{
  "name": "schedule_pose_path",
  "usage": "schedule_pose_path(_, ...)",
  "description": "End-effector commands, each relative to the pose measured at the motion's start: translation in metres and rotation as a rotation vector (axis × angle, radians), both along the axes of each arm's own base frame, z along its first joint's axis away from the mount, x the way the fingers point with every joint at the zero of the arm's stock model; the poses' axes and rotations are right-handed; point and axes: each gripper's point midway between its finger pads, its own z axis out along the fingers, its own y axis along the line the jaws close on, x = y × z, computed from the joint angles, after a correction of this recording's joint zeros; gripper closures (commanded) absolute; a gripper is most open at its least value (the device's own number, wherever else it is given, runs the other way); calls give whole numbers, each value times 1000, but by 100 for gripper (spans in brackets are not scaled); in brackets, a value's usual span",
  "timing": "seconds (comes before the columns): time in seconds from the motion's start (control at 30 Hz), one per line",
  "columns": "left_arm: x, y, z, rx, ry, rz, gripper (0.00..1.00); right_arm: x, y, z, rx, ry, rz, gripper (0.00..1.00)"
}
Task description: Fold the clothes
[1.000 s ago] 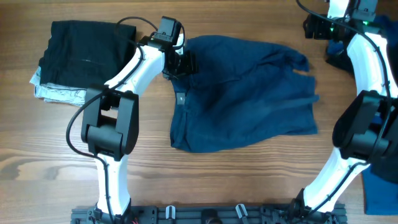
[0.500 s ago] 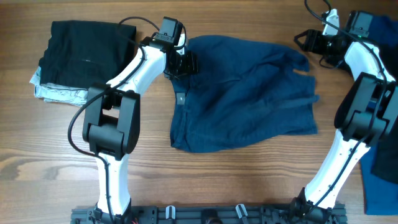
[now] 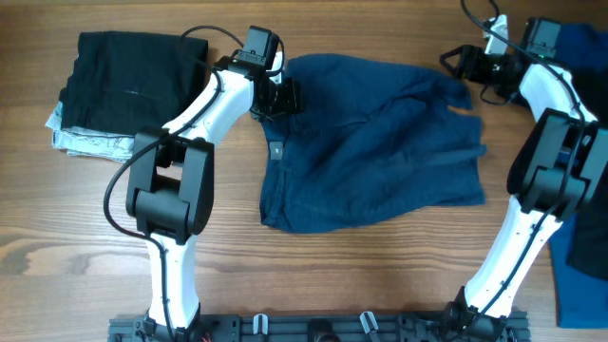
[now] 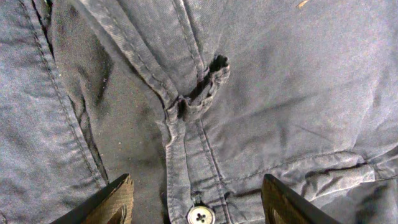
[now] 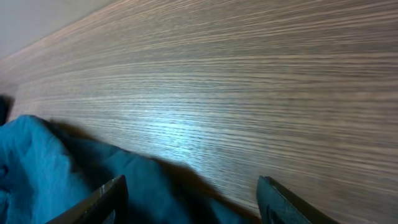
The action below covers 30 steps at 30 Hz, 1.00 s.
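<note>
the navy trousers (image 3: 370,142) were seen spread and rumpled at the middle of the table (image 3: 361,275). the left gripper (image 4: 198,183) was held released, jaws wide apart, over the waistband by the button (image 4: 200,215). the right gripper (image 5: 191,182) was also released, nothing between its fingers, at the trousers' far right corner. a black garment (image 3: 128,71) was stacked at the left.

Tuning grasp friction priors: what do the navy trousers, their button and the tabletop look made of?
Trousers: woven cotton twill or light denim, matte, slightly faded; visible weave, raised stitched seams, soft creases. Button: pale, four holes, slight sheen; probably plastic, could be metal. Table: brown wood grain, smooth, with a soft glare in the right wrist view; laminate or veneer, cannot tell which.
</note>
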Motion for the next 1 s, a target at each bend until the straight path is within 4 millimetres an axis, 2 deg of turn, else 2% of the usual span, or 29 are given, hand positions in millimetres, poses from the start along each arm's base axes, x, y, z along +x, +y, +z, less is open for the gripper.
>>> schedule_pose_path(0.0, 0, 1, -11, 24, 10, 4, 33, -1, 21, -24, -4, 24, 50, 32)
schedule_pose_path(0.2, 8, -9, -7, 9, -40, -11, 32, -4, 22, -54, -56, 85, 30, 31)
schedule_pose_path(0.3, 13, -11, -6, 22, -69, -10, 33, -6, 23, -59, -52, 99, 30, 33)
schedule_pose_path(0.47, 15, -1, -16, 93, -81, 14, 33, -7, 23, -59, -53, 101, 31, 33)
schedule_pose_path(0.67, 13, 0, -41, 104, -47, 16, 35, -8, 24, -59, -51, 105, 33, 51)
schedule_pose_path(0.73, 14, 0, -41, 104, -49, 15, 44, -8, 24, -59, -49, 103, 35, 62)
schedule_pose_path(0.77, 15, 0, -41, 102, -52, 16, 55, -7, 24, -58, -45, 102, 35, 76)
schedule_pose_path(0.83, 17, -1, -39, 99, -62, 17, 88, -6, 28, -51, -25, 86, 48, 91)
schedule_pose_path(0.87, 17, -1, -38, 97, -66, 17, 96, -5, 30, -45, -14, 74, 55, 96)
schedule_pose_path(0.97, 18, 0, -36, 96, -68, 19, 96, 0, 34, -22, 11, 25, 76, 96)
